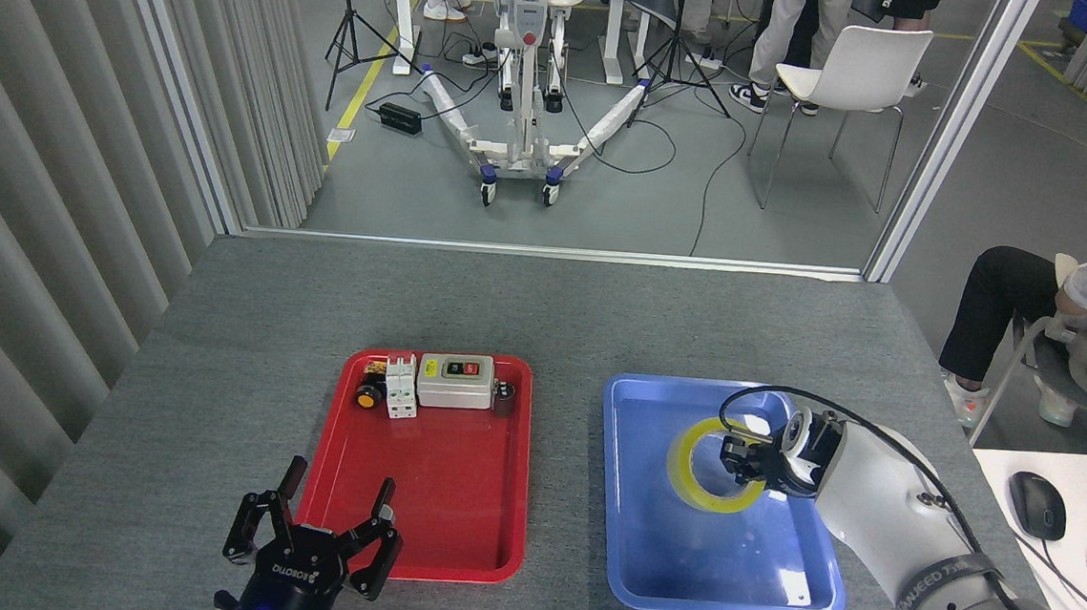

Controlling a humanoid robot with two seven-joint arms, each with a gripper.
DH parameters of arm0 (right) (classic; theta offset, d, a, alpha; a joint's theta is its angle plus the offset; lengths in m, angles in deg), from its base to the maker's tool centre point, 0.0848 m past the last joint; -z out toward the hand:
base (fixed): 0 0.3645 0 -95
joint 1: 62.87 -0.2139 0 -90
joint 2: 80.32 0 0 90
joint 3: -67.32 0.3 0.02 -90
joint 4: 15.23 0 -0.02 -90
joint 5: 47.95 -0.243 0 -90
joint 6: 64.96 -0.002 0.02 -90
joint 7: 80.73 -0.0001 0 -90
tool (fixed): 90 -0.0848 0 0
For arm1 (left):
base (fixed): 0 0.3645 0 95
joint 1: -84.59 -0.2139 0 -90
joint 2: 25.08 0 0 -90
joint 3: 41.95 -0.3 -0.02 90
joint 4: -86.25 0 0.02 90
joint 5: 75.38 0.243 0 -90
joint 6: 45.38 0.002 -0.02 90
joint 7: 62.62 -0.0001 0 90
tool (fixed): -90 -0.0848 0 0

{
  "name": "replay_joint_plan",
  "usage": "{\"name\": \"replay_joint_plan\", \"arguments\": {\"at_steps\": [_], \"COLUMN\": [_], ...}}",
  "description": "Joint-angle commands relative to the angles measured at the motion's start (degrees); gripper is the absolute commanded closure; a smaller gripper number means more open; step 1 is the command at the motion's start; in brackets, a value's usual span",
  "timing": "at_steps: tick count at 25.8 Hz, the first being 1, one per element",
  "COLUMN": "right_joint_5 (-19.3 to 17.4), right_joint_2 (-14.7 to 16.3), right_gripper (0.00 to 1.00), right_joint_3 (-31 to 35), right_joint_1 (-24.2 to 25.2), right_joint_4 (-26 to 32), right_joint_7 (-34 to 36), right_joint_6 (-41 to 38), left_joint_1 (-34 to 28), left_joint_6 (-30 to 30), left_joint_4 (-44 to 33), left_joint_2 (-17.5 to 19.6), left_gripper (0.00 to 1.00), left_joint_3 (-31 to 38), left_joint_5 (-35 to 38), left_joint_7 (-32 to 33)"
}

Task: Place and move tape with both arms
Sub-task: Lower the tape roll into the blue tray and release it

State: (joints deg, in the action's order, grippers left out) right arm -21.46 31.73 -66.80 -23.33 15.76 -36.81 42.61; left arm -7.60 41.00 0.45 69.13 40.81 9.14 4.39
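**Tape held over the blue tray, left arm waiting**

The right gripper point(734, 452) is clamped on the tape point(706, 469) — one finger seems to reach through the core while the other presses the outer wall, though the fingertips are dark and partly hidden. The roll is nearly flat, its open centre facing up, over the middle of the blue tray point(640, 561); whether it touches the tray floor or hangs just above it cannot be told from here.

The left gripper point(312, 542) hangs with its fingers spread and nothing between them, at the near edge of the red tray point(425, 488), well apart from the roll.

As for handling, the roll is probably light and stiff — the cardboard core should resist squeezing, but the glossy wound surface looks slippery. The safest hold is likely across the wall, one finger inside the ring (as the right arm appears to have it). A pinch across the outer curve alone could slide off.
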Motion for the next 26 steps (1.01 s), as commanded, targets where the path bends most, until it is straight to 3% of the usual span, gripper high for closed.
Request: {"name": "replay_joint_plan", "arguments": {"at_steps": [1,5,10,20,26], "right_joint_5": [0.1,0.1,0.1,0.6,2.3], "right_joint_2": [-0.2,-0.2,-0.2,-0.2,-1.1], "right_gripper": [0.75,0.73,0.68,0.52,0.45], "right_joint_3": [-0.2,-0.2,-0.1,-0.1,0.6], "right_joint_1": [-0.3,-0.1,0.4,1.0,3.3], "right_joint_4": [-0.7,-0.7,-0.7,-0.6,1.3], "right_joint_7": [0.2,1.7,2.0,2.8,3.0], "right_joint_6": [0.1,-0.1,-0.4,-0.8,-1.2], "left_joint_1": [-0.5,-2.9,-3.6,-3.3,-3.5], "left_joint_6": [-0.4,-5.0,-10.4,-9.6,-5.9], "left_joint_4": [-0.2,-4.2,-4.1,-3.3,-3.1], "left_joint_2": [1.4,3.0,0.3,-0.5,-4.6], "left_gripper": [0.0,0.0,0.0,0.0,0.0], "left_joint_3": [1.2,5.2,8.4,8.6,9.5], "left_joint_5": [3.9,3.6,2.8,-0.2,-0.2], "left_joint_7": [-1.5,-1.1,5.9,5.9,5.9]}}
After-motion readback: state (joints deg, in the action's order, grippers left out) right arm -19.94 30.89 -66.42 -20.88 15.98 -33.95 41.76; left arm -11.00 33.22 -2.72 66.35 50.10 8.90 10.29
